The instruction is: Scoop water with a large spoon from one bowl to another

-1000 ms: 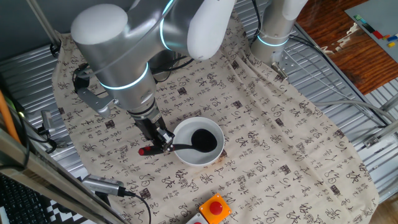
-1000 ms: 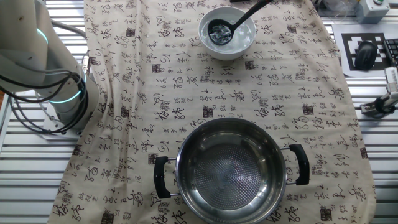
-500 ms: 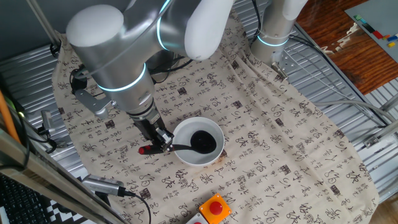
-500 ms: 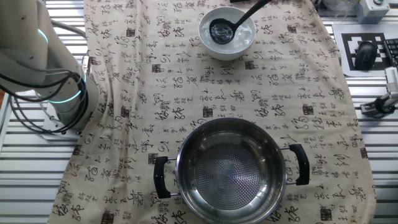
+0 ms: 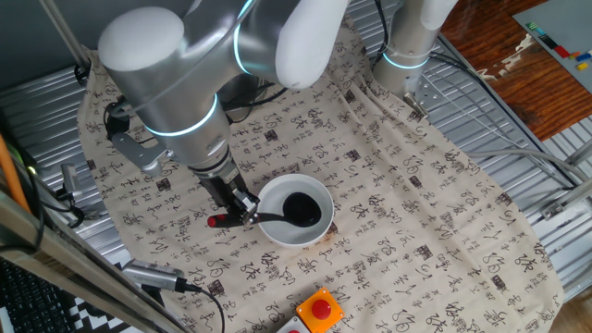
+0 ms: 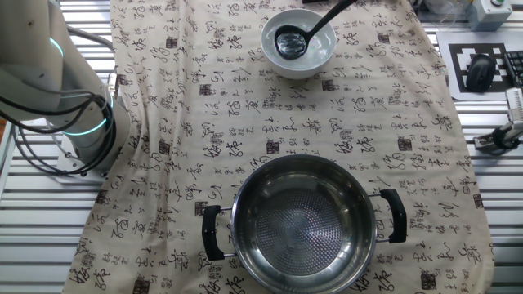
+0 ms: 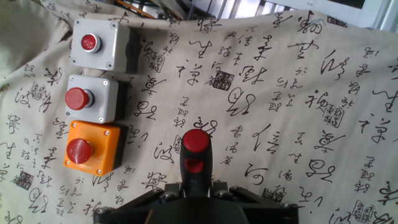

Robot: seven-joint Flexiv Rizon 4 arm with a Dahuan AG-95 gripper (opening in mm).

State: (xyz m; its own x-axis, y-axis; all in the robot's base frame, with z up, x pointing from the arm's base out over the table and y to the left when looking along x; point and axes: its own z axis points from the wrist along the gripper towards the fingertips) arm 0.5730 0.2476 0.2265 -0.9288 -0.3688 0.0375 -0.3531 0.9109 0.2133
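Your tabletop [image 6: 458, 180] is draped in a calligraphy-print cloth, and everything the move depends on lies along one line across it. The steel pot [image 6: 304, 222] sits at one end of the cloth, open and dry-looking, its two black handles out to the sides. The white bowl [image 6: 298, 45] sits well apart from it at the opposite end, with a long stretch of bare cloth between them. That gap is what you have to cross with a loaded scoop.

The arm hangs over the bowl end, and the gripper [image 5: 242, 213] has its jaws clamped on the handle of the large spoon [image 5: 301, 210], just short of the red tip. In the hand view you see that tip poking out past the jaws toward the three button boxes [image 7: 91, 93].

From the jaws, the handle slopes steeply down over the bowl's rim, and the scoop sits down inside the bowl, at the water. So the scoop lies well below your grip and only partly out to the side. I judge the dip is about done; your next move should be to lift while keeping the scoop level, then carry it toward the pot.
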